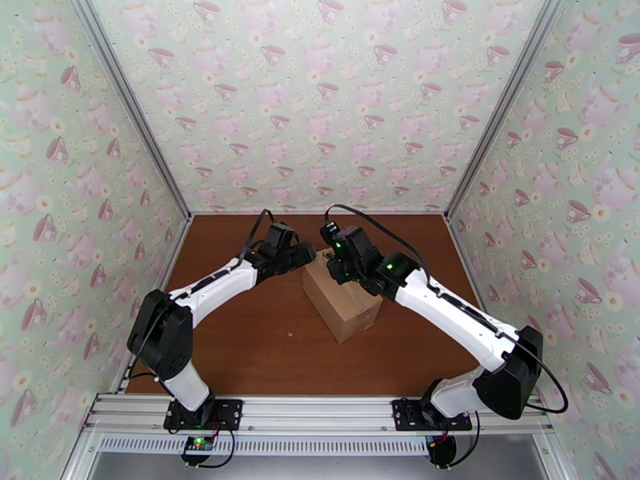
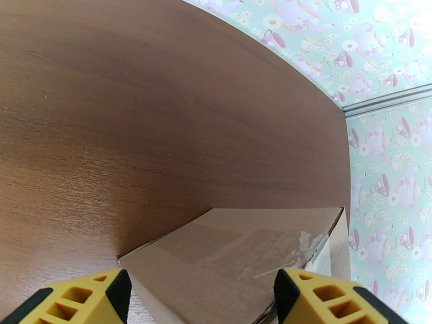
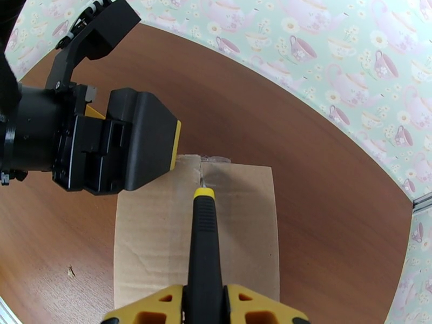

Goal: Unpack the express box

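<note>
Wooden surface [image 1: 256, 346] bears the express box [image 1: 344, 307]. My right gripper [image 3: 205, 309] clamps a cutter [image 3: 204, 249] at its seam [image 3: 201, 176]; my left gripper [image 2: 197, 294] gapes beside it, so cutting may skid it.

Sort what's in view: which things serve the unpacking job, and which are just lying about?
Job: express box, seam taped; black-and-yellow cutter, tip at the seam; right gripper holding it; left gripper open at the box.
Lying about: one small speck on the table.
</note>
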`<state>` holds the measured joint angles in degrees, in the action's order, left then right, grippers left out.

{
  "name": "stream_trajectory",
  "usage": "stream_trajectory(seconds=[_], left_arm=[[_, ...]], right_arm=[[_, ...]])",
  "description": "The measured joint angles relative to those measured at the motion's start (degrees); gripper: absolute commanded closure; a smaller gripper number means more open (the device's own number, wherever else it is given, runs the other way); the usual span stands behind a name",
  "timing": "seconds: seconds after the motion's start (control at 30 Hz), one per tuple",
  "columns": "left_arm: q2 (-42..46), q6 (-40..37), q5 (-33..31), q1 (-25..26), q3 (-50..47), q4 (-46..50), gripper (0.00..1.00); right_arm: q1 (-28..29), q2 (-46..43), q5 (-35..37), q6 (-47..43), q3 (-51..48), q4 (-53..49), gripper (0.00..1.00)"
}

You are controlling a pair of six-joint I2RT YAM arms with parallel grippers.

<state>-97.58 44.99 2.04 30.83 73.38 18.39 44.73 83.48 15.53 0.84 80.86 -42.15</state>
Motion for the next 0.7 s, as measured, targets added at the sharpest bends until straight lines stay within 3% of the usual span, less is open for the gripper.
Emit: stream_trajectory(seconds=[0.7], left_arm=[[0.0, -1.9, 4.2, 1.0, 0.0, -2.0, 0.22]], right_arm=[[0.2, 0.0, 0.4, 0.0, -0.3, 0.0, 1.00]])
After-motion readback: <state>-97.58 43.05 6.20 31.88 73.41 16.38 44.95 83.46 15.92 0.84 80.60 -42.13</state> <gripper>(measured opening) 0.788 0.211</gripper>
